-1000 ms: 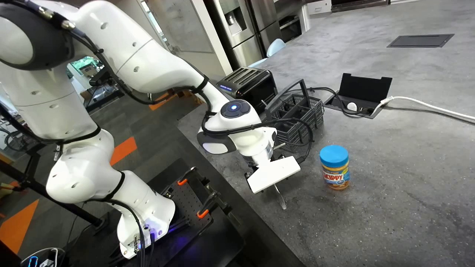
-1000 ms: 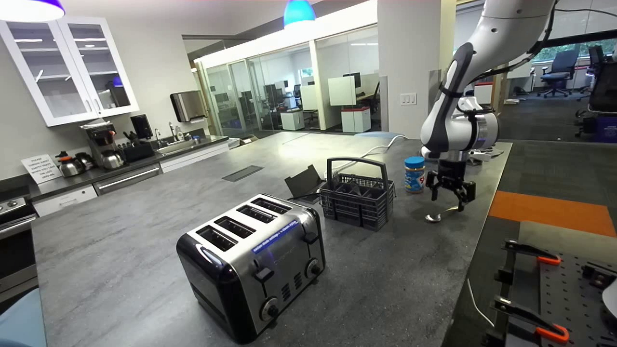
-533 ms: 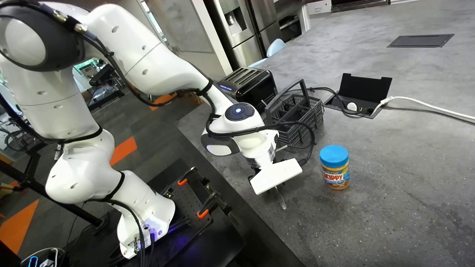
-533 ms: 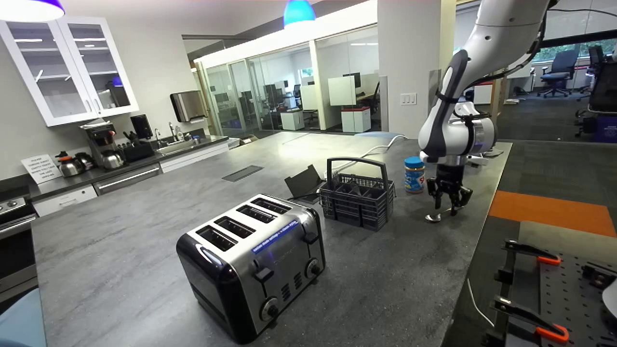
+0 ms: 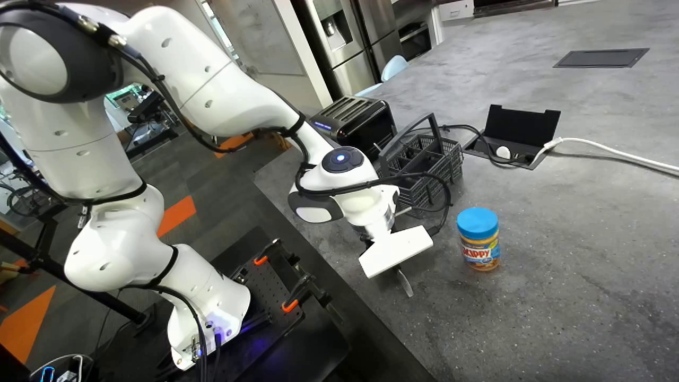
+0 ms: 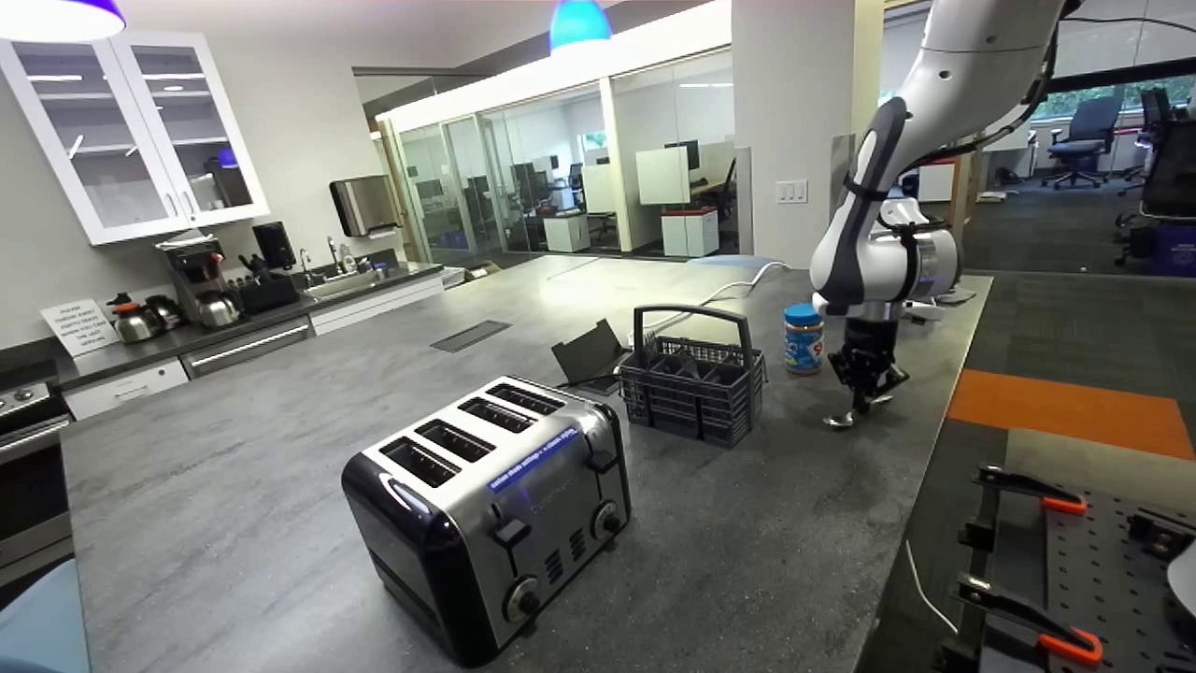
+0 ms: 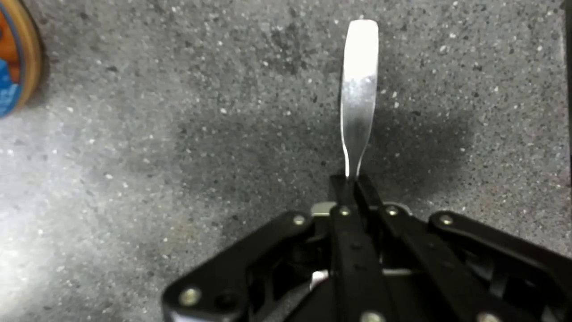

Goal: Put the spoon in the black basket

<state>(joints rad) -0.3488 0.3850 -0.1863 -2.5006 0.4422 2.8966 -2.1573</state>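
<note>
Nearest, wrist view, right of centre: the spoon (image 7: 359,89), handle pointing to the top edge. Thin metal; I judge it light, stiff, slick, hard to damage. Its narrow stem is my place to hold, though it may pivot there. The gripper (image 7: 352,184) has its jaws closed on that stem. Can't tell if the spoon is clear of the counter (image 7: 134,156). Jar (image 7: 20,67) cut off at upper left. Farther, just right of centre in an exterior view: the black basket (image 6: 691,402), spoon not yet in.
</note>
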